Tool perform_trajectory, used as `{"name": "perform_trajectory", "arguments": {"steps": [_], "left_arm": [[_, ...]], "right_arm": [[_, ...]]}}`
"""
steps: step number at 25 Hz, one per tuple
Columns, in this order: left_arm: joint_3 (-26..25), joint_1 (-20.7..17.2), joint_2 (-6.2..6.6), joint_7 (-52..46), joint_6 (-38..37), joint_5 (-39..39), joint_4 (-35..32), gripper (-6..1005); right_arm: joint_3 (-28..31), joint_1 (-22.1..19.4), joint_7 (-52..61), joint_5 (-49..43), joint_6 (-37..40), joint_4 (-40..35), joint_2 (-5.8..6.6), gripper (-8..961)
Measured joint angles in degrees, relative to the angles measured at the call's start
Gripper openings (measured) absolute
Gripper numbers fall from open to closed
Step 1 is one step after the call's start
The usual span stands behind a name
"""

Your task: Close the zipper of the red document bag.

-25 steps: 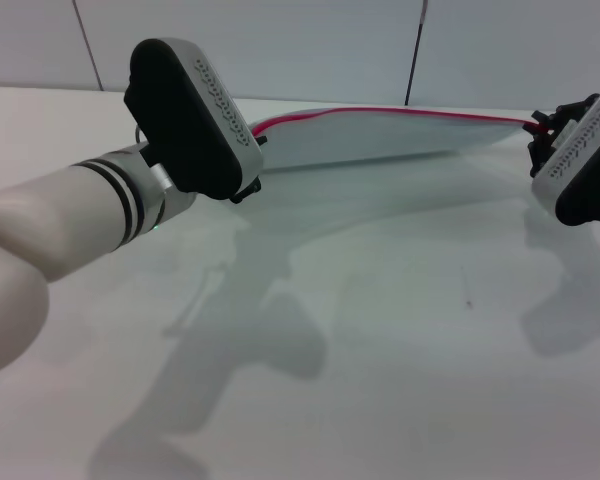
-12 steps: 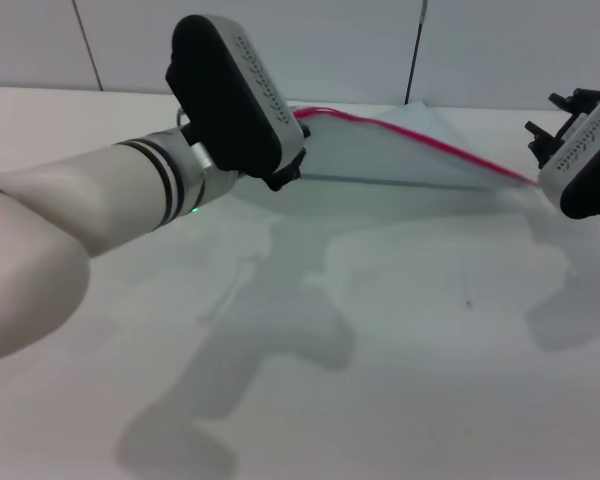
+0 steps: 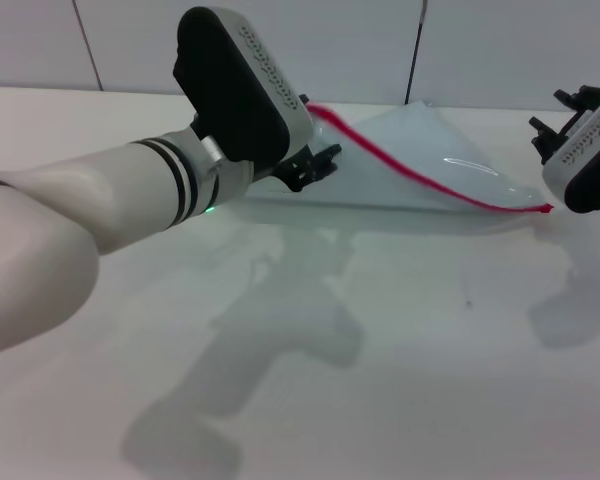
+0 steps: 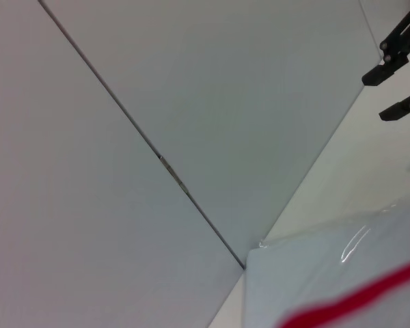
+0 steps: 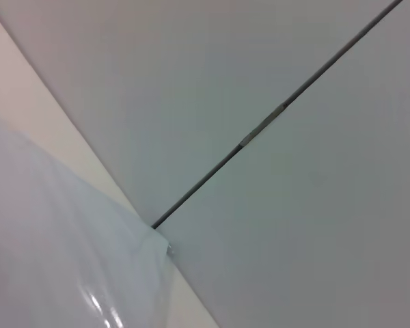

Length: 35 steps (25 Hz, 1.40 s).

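Note:
The red document bag point(image 3: 420, 165) is a pale blue-grey translucent pouch with its right end on the white table at the back and its left end still raised. Its red zipper point(image 3: 420, 172) runs slantwise from behind my left hand down to the near right corner, which rests on the table. I cannot make out the slider. My left gripper point(image 3: 315, 167) hovers at the bag's left end, fingers spread, nothing between them. My right gripper point(image 3: 552, 112) stands open just right of the bag, above the zipper's end and apart from it. The left wrist view shows the bag point(image 4: 328, 273), the zipper point(image 4: 355, 301) and the right gripper point(image 4: 396, 82) open.
A white wall with dark panel seams point(image 3: 415, 50) rises right behind the table's far edge, close to the bag. The bag's far corner point(image 5: 157, 242) nearly meets that wall. White tabletop point(image 3: 400, 340) spreads in front of the bag.
The bag's right end has dropped from being stretched in the air between both grippers onto the table. Its right zipper end left the right gripper. The left gripper moved right and its fingers spread.

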<state>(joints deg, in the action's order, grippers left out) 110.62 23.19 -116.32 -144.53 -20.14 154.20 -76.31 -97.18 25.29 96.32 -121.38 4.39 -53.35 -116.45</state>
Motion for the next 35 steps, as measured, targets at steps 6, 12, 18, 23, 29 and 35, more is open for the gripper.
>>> {"name": "perform_trajectory", "arguments": {"steps": [6,12,18,23,29,35], "left_arm": [[-1.01,-1.04,0.10,-0.44,0.99,-2.45,-2.06,666],[-2.87,-3.90,0.10,-0.51,9.65,-5.97,-1.50,825],[-2.14,-6.80,0.00,-0.79,26.77,-9.66,5.01,855],[-1.47,-6.43,-0.12,-2.28,39.38,-13.94,13.12,851],[2.84,-4.89,-0.14,-7.67,58.26,-15.61,24.45,847],[5.67,-3.19,-0.17,-11.82,66.06,-17.29,32.28,843]], "right_arm": [[-0.98,-0.34,0.01,4.37,-5.92,-0.10,0.00,375],[-5.48,-0.62,0.31,13.40,-13.82,-0.47,0.00,375],[-16.90,-0.61,13.05,17.12,-27.58,0.28,0.10,371],[-27.18,0.84,30.65,16.58,-41.11,5.72,0.24,367],[-35.60,2.48,49.73,16.51,-52.49,15.15,0.03,367],[-42.86,2.52,61.14,17.22,-60.78,22.25,-0.25,367]]}}
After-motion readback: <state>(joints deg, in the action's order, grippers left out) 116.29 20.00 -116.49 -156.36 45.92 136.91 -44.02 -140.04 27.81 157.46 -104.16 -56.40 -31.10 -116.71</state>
